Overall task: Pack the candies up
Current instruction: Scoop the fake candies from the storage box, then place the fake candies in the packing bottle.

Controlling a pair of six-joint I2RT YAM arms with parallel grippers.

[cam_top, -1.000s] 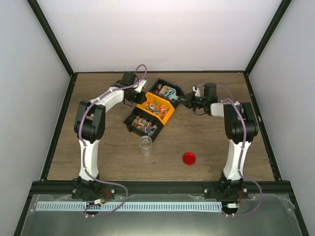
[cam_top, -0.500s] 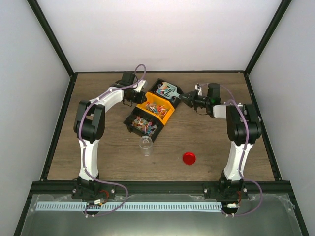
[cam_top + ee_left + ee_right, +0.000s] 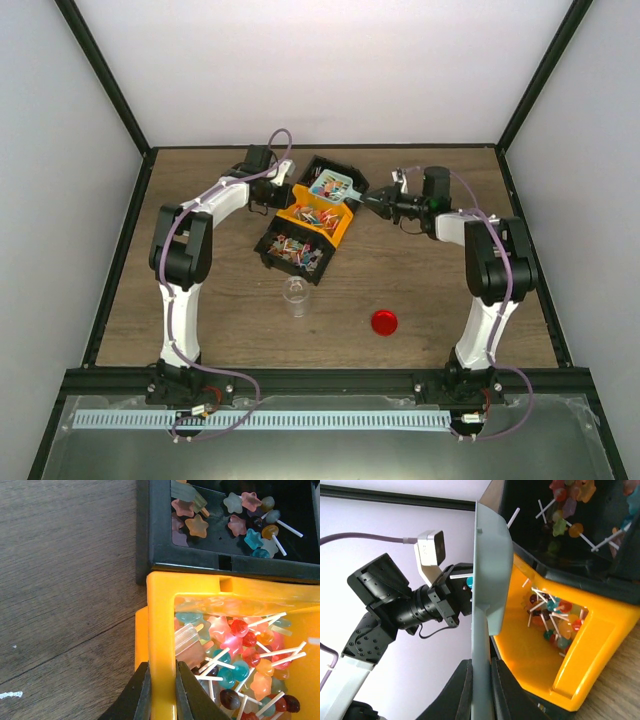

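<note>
The candies (image 3: 240, 650) are small coloured lollipops and stars that fill an orange bin (image 3: 338, 232) and the black bins (image 3: 352, 181) on either side of it. My left gripper (image 3: 161, 696) is shut on the orange bin's wall (image 3: 161, 630) at its left side; in the top view the left gripper (image 3: 281, 196) is by that bin's far-left corner. My right gripper (image 3: 481, 680) is shut on the handle of a teal scoop (image 3: 490, 570). The scoop (image 3: 333, 184) hovers over the far black bin with a few candies in it, and the right gripper (image 3: 372, 203) is just right of the bins.
A clear cup (image 3: 295, 296) stands upright in front of the near black bin (image 3: 270, 250). A red round lid (image 3: 384, 321) lies on the wooden table to the right of the cup. The left arm's wrist (image 3: 405, 605) shows behind the scoop in the right wrist view.
The scoop has shifted slightly left and away over the far black bin, and the right arm's wrist has moved with it. The left gripper has stayed put, and the bins have shifted and turned slightly.
</note>
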